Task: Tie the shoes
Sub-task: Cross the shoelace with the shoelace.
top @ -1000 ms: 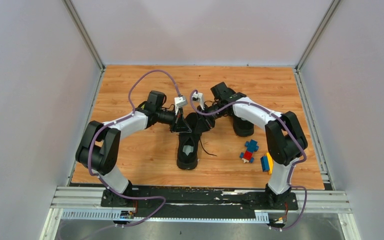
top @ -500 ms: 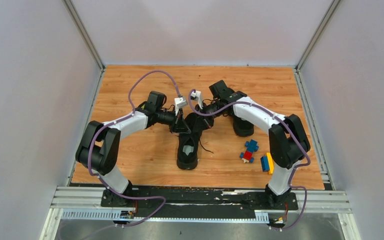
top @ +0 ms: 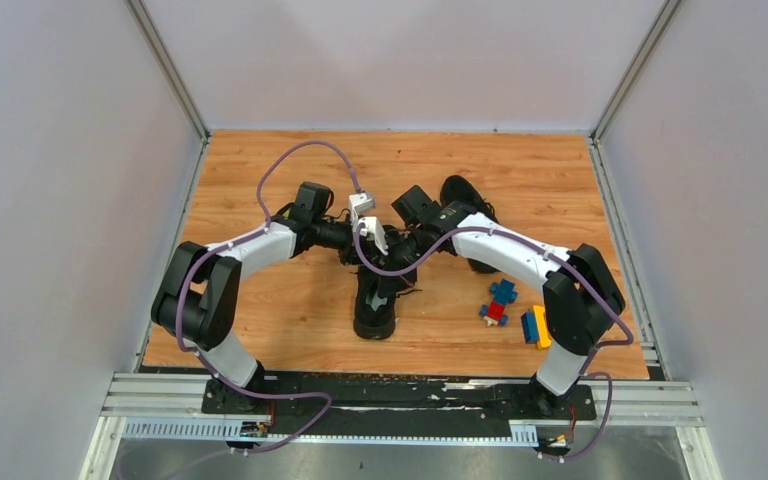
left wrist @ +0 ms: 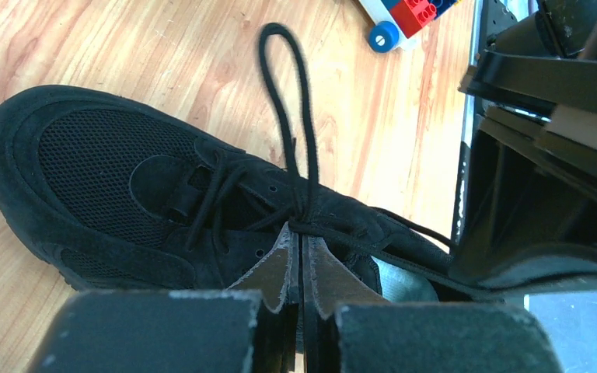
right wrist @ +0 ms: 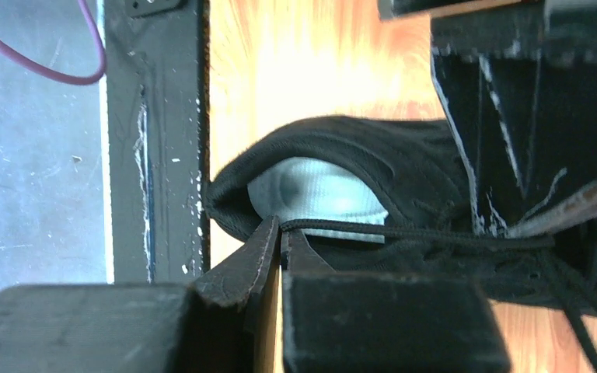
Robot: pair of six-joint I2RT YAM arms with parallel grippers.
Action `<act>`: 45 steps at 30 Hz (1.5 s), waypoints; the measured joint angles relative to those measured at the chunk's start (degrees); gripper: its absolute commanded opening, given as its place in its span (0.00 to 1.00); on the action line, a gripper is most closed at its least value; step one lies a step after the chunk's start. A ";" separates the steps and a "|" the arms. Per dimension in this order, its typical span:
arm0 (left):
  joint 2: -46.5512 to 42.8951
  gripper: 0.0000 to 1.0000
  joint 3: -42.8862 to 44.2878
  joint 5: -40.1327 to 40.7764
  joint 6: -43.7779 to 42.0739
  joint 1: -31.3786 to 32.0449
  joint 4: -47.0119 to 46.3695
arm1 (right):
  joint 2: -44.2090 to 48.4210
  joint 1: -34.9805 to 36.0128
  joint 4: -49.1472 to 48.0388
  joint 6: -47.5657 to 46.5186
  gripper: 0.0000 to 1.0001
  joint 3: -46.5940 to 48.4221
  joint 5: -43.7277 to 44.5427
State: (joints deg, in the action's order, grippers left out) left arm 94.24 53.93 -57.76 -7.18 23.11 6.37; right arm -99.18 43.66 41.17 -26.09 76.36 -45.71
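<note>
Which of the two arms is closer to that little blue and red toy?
Right. The right arm stretches across just beyond the toy, with its elbow close beside it. The left arm is on the other side of the near shoe.

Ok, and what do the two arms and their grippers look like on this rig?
The left arm and right arm match: black joints, white link shells, a purple cable running along each. The left gripper and right gripper have dark wedge-shaped fingers with scuffed pale edges.

The left gripper [left wrist: 297, 235] and right gripper [right wrist: 280, 228], jaws pinched closed, reach inward and sit close together.
</note>
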 measured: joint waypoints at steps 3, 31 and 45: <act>0.00 0.00 0.00 -0.02 -0.02 0.00 -0.09 | 0.00 -0.46 0.94 -0.85 0.00 -0.83 1.64; 0.00 0.00 -0.63 -2.60 -5.62 -0.26 -0.90 | -4.59 -16.98 2.47 -2.84 0.37 2.23 -5.49; 0.00 0.00 1.25 -3.10 -10.05 -0.66 4.00 | -15.06 -16.68 0.76 4.50 0.42 9.75 -17.62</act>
State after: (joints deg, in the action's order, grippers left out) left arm 94.24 55.18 -60.86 -17.23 22.46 10.37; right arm -114.24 26.98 41.93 -21.58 86.11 -63.33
